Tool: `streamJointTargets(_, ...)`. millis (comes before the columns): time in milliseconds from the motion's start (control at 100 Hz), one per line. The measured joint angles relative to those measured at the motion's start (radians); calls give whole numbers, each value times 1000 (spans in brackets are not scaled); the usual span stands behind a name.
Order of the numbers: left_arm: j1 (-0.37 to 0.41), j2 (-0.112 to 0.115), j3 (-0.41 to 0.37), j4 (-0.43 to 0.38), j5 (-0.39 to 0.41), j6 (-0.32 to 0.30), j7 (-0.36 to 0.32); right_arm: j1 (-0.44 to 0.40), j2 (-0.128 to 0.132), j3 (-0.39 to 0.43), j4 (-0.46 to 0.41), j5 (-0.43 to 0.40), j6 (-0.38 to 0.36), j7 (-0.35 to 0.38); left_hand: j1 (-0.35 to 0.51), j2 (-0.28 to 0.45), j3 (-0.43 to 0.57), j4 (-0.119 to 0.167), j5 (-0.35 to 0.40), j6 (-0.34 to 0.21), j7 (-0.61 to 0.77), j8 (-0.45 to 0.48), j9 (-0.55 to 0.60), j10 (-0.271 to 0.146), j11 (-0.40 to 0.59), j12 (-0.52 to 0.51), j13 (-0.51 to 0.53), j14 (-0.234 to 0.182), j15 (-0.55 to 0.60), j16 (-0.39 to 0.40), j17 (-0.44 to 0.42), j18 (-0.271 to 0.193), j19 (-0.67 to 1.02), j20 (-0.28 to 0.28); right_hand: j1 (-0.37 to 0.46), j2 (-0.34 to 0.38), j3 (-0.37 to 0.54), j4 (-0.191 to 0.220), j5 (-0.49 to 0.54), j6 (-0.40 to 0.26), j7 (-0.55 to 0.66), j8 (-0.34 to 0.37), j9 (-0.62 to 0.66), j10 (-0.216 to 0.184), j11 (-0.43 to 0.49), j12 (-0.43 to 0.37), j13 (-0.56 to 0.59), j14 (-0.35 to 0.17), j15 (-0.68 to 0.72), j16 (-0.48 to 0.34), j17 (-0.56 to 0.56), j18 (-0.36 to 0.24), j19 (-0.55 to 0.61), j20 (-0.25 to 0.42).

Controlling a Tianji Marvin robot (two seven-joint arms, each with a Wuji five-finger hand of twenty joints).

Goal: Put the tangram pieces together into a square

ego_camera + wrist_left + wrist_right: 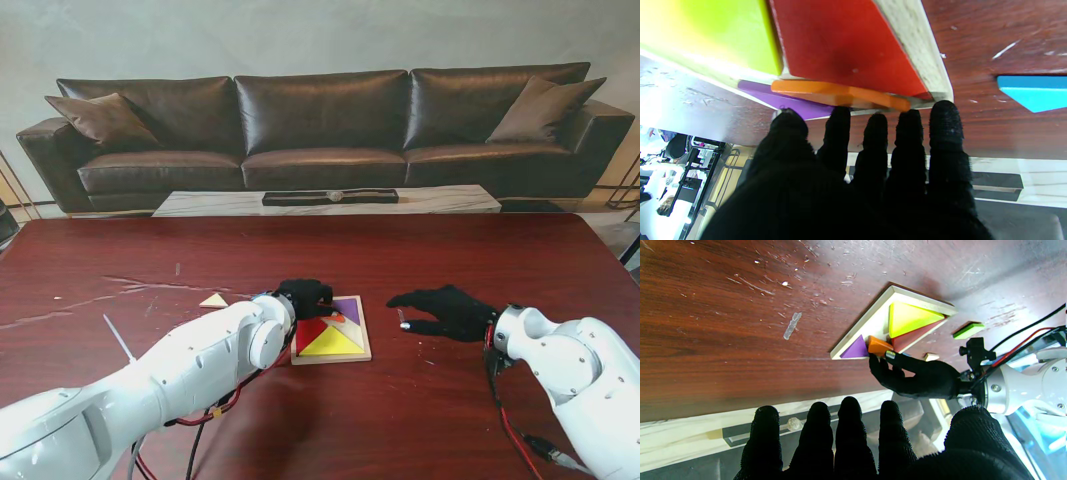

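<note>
While the left hand (303, 296) touched the orange piece (879, 345) in the tray (360, 352), the right hand (445, 311) hovered spread and empty above the desk (120, 260); a yellow triangle (213, 300) lay apart.

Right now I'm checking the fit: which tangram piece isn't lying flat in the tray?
The orange piece. It rides tilted over the purple piece by the left hand fingers; red and yellow lie flat.
</note>
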Motion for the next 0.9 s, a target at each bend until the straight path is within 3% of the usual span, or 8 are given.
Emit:
streamJointTargets(180, 7, 11, -4, -29, 5, 21, -5, 1, 0, -2, 1, 0, 2, -1, 0, 4, 0, 0, 4, 5, 0, 0, 0, 0, 0, 0, 0, 1, 3, 14, 18, -7, 35, -1, 0, 0, 0, 0, 0, 0, 0, 0, 0, 0, 0, 0, 0, 0, 0, 0, 0, 0, 0, 0)
streamJointTargets(310, 19, 26, -10, -68, 25, 43, -8, 5, 0, -7, 4, 0, 4, -3, 0, 4, 0, 0, 5, 6, 0, 0, -1, 0, 0, -1, 21, -8, 101, 54, 20, -7, 49, -1, 0, 0, 0, 0, 0, 0, 0, 0, 0, 0, 0, 0, 0, 0, 0, 0, 0, 0, 0, 0)
streamJointTargets(390, 20, 29, -4, -74, 51, 46, -8, 6, 0, -9, 5, 0, 4, -4, 0, 4, 0, 0, 3, 6, -5, -10, -23, 0, -13, -12, -5, -22, 105, 60, -28, -6, 45, -1, 0, 0, 0, 0, 0, 0, 0, 0, 0, 0, 0, 0, 0, 0, 0, 0, 0, 0, 0, 0)
streamJointTargets(470, 16, 29, 10, -71, 69, 45, -1, 6, 0, -10, 5, 0, 4, -5, -14, 4, 0, 0, -40, 10, -53, -37, -88, 1, -54, -25, -78, -11, 33, 36, -88, 6, 2, -5, 0, 0, 0, 0, 0, 0, 0, 0, 0, 0, 0, 0, 0, 0, 0, 0, 0, 0, 0, 0)
streamJointTargets(610, 1, 17, 35, -34, 72, 26, 26, 6, -1, -11, 5, 0, 4, -7, -53, -22, -7, 0, -152, 57, -228, -90, -246, 12, -139, -66, -229, 15, -108, -45, -224, 30, -155, -6, 0, 0, 0, 0, 0, 0, 0, 0, 0, 0, 0, 0, 0, 0, 0, 0, 0, 0, 0, 0)
streamJointTargets(690, -16, 7, 65, -2, 102, 11, 45, 6, -1, -11, 5, 2, 4, -6, -77, -39, -8, 0, -181, 89, -339, -118, -291, 17, -205, -88, -281, 18, -167, -77, -276, 39, -234, -12, 0, 0, 0, 0, 0, 0, 0, 0, 0, 0, 0, 0, 0, 0, 0, 0, 0, 0, 0, 0)
streamJointTargets(900, -34, -19, 85, 49, 111, -5, 66, 6, -1, -11, 5, 4, 4, -5, -89, -67, -8, 0, -239, 135, -463, -138, -330, 18, -302, -95, -341, 21, -220, -108, -318, 47, -325, -45, 0, 0, 0, 0, 0, 0, 0, 0, 0, 0, 0, 0, 0, 0, 0, 0, 0, 0, 0, 0)
